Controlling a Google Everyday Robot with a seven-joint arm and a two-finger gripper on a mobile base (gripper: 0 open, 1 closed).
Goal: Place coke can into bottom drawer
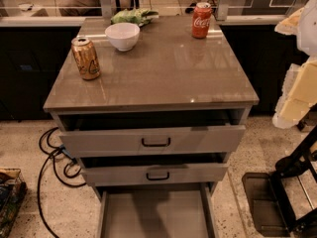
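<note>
The pincer (296,103) is hanging at the far right edge of view, off the side of the worktop (163,73). It is spread wide open. The coke can (201,20) is standing upright at the worktop's back right corner, well apart from the white bowl (122,35) and the gold-brown can (85,58) on the left. Down below, the bottom drawer (155,212) is sitting pulled out, its grey floor bare. So I'm judging this as the reach step, with the can not yet grasped. Next the pincer is needing to travel left and back toward that red can, then close around its body without tipping it.
</note>
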